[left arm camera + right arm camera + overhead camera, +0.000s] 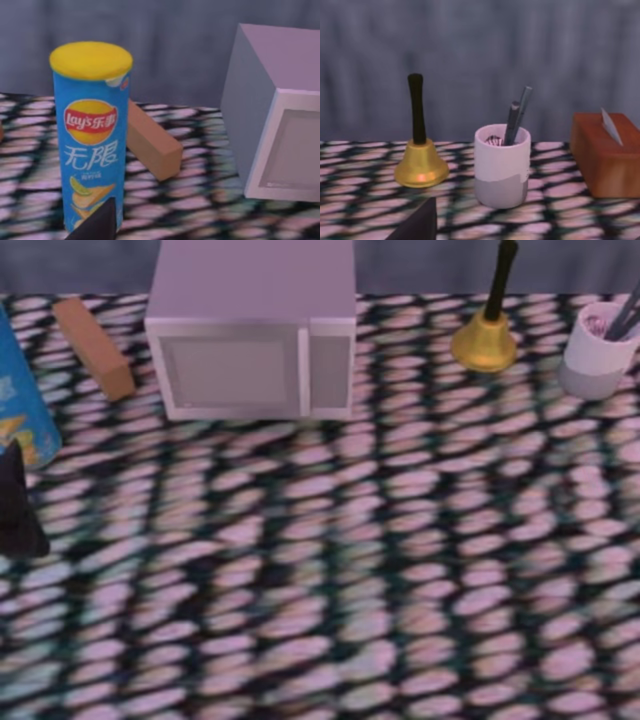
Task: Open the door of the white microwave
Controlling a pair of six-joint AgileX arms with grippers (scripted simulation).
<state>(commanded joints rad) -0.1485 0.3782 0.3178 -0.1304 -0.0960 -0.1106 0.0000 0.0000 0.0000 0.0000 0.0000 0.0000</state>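
Observation:
The white microwave point(255, 280) stands at the back of the table, left of centre. Its door point(232, 372), a white frame round a grey window, lies flat against the front, shut, with the narrow control strip point(330, 370) to its right. My left gripper point(18, 510) hangs at the table's left edge, well apart from the microwave point(260, 100). One dark finger point(97, 225) shows in the left wrist view, with bare table beside it. My right arm is out of the top view. Its wrist view shows one dark finger point(420, 225) over the table, holding nothing.
A blue chips can point(20, 400) with a yellow lid and a brown block point(95, 348) stand left of the microwave. A brass bell point(487, 335) and a white cup point(597, 355) with pens sit at the back right. A brown tissue box point(605, 152) is beside the cup.

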